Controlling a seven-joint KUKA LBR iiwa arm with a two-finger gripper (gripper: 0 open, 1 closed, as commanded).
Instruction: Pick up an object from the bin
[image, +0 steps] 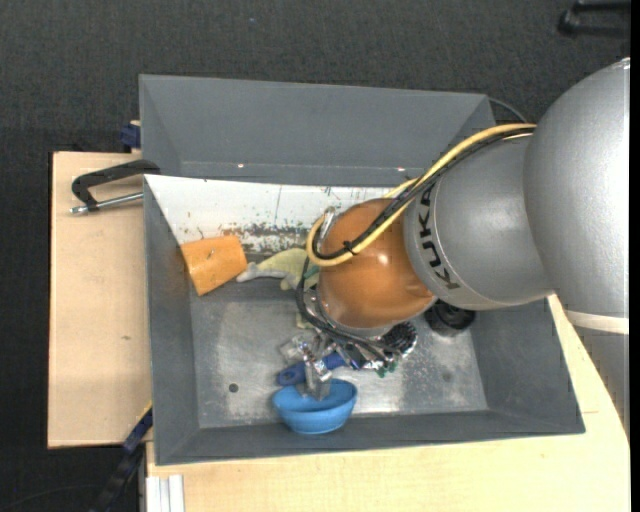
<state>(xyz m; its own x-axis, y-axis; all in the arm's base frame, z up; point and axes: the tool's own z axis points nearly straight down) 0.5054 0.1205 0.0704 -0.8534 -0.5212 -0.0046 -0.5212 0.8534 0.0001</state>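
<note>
Well off to the gripper's left and farther up the grey bin (172, 330), an orange wedge-shaped block (212, 264) rests on the floor close to the left wall. Just beside the block, on the side towards the gripper, a pale yellowish soft-looking thing (276, 264) stretches along the foot of the back wall. Its far end disappears under the robot's wrist.

Just to the gripper's left, a small dark-blue piece (290, 376) lies on the bare metal floor. It is close to the rim of a blue bowl (302, 412), though contact between the two cannot be made out.

The gripper (319, 384) points down near the bin's front wall, with its tip at the open top of the bowl. The bowl sits upright directly below it, hard against the front wall. It cannot be told whether the gripper is spread or pressed together, or whether it touches the bowl's rim.

Above the gripper, the round orange cover (365, 272) of the wrist hides the middle of the bin, and a yellow cable (452, 160) loops over it.

To the gripper's right, tucked under the cover's edge, is a small heap of loose parts (385, 356) with green, blue and dark bits. Farther right and a little higher, a black round thing (451, 318) shows from beneath the grey arm (520, 220).
</note>
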